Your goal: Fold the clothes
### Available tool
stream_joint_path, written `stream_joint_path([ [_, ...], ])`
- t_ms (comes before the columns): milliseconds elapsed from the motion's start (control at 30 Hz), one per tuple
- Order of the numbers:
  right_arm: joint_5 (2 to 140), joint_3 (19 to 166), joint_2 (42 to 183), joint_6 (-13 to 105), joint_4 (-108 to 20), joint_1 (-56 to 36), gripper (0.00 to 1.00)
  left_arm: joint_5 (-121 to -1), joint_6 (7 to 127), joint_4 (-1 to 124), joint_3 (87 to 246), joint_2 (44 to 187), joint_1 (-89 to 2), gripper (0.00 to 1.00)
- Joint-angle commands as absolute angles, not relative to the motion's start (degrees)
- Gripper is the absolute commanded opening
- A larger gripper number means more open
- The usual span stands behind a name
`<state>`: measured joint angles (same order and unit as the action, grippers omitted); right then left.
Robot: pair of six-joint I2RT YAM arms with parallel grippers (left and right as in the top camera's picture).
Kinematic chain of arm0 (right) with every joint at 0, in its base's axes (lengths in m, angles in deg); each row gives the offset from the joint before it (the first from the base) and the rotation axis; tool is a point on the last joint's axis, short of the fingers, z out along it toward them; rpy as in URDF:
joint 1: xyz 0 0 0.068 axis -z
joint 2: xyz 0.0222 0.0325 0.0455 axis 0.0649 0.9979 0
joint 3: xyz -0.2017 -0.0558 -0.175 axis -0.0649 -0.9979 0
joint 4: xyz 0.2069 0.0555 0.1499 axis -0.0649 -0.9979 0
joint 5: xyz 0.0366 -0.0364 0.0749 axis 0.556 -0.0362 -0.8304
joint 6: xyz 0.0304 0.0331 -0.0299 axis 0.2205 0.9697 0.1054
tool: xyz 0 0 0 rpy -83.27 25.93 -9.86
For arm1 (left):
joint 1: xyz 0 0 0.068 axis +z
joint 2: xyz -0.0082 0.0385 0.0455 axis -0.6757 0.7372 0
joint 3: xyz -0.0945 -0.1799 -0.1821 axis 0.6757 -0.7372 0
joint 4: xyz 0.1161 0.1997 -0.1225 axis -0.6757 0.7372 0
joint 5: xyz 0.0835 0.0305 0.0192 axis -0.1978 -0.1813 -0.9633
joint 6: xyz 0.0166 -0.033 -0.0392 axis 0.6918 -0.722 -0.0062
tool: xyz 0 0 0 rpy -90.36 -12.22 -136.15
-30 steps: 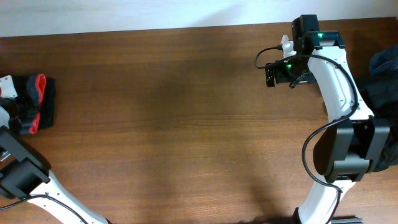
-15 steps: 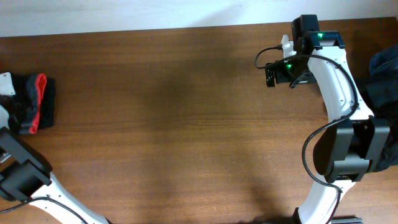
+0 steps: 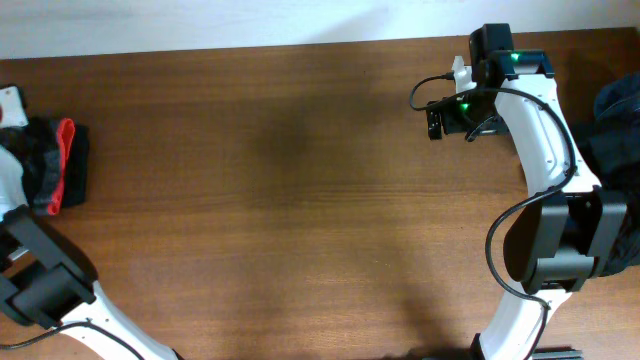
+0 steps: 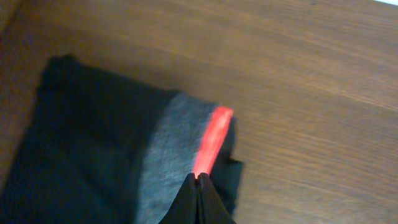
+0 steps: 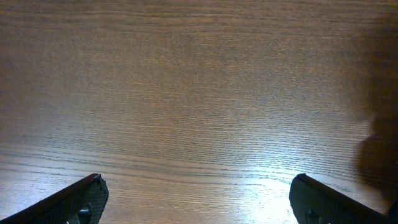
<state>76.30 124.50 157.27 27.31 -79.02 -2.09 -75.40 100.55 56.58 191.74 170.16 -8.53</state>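
— What is seen to be changed from a second ago?

— The left claw (image 4: 199,186) has been closed; its fingers are now pressed together. In the overhead view the left arm has been shifted toward the far edge of the desk (image 3: 300,200). The right claw (image 5: 196,186) is kept spread wide over bare wood, with nothing held, and the right arm is unmoved.

— And where are the black pants found?

— The black pants (image 3: 58,165) are left as a folded bundle at the left end of the desk, with the grey waistband and red edge (image 4: 211,140) turned up. In the left wrist view the shut tips are seen at the near end of that red edge. Whether fabric is pinched cannot be told. The heap of dark and blue garments (image 3: 618,120) is kept at the right end, well apart.
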Motion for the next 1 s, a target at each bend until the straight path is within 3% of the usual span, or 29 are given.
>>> stream_joint_path([
  [0,77.0,124.2,156.3,27.3,-79.0,-2.3,0.99,-75.5,100.0,56.7,191.3,170.4,-10.0,0.01],
  [267,77.0,124.2,156.3,27.3,-79.0,-2.3,0.98,-80.1,100.0,56.7,191.1,170.4,-10.9,0.01],
  [500,77.0,124.2,156.3,27.3,-79.0,-2.3,0.99,-73.3,99.4,57.8,191.2,170.4,-11.2,0.01],
  [633,77.0,124.2,156.3,27.3,-79.0,-2.3,0.99,-66.5,91.7,59.1,191.2,169.1,-11.7,0.11],
  [833,77.0,124.2,156.3,27.3,-79.0,-2.6,0.99,-58.0,85.8,59.5,191.2,167.3,-17.0,0.13],
  [967,77.0,124.2,156.3,27.3,-79.0,-3.7,0.99,-58.4,85.7,60.1,191.2,167.2,-22.8,0.29],
])
